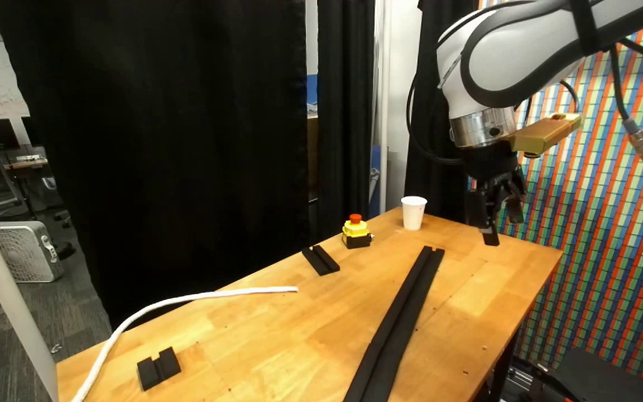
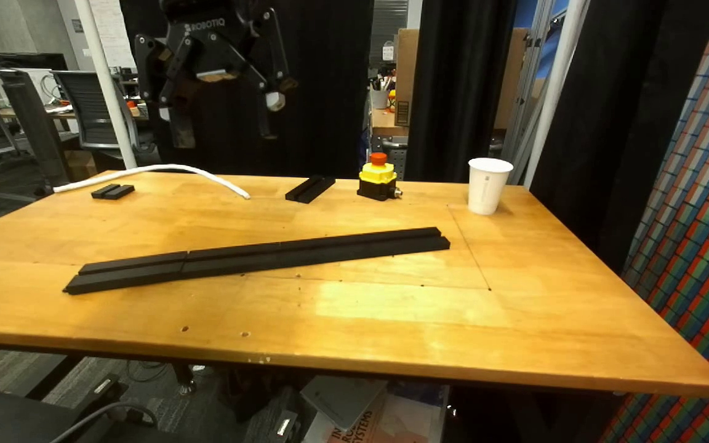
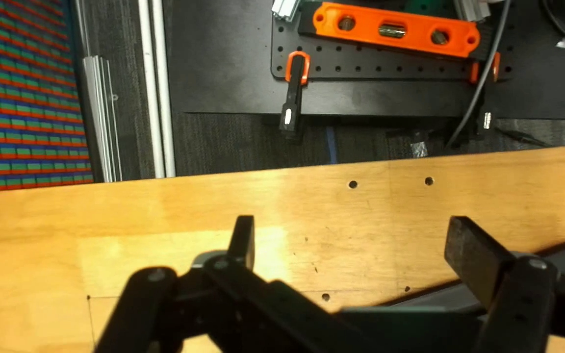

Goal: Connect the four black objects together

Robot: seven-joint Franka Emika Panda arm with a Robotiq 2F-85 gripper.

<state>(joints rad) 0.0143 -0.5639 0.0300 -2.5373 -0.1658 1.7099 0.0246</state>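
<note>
Black Robotiq gripper [image 2: 225,130] hangs above the glossy pale-wood table [image 2: 360,320]; jaws spread wide, nothing between them. Task's things: two loose black grooved pieces and a long matte-black grooved strip of bar segments [image 2: 256,258], flat on the wood, lower than the gripper and not touching it. Segments lie end to end; at 1 visible seam [image 2: 184,261], toward the end away from the white paper cup [image 2: 488,187], the line kinks slightly. Can't be sure of the segment count, can't tell if joints are locked.

Judgement: joining looks only partly done; what's left is joining the two loose black grooved pieces to the strip. To do it well: wrist vertical, jaws square to the loose piece, pinch it low across its width, turn it into line, then push along the length until the grooves match. Gentle force; the neighbour could slide, and lifting could part the joint.

Edges/room: most working room lies between strip and long table edge [image 2: 354,368]; avoid pushing toward that drop. Cup sits near the strip's opposite end, not touching; a long push could bump it. Behind the strip, well apart: yellow-and-black emergency-stop box with red button [image 2: 378,177], small flat black grooved slab [image 2: 309,189]. Farther along: white rope [image 2: 173,167], small chunky black notched block [image 2: 113,191].
</note>
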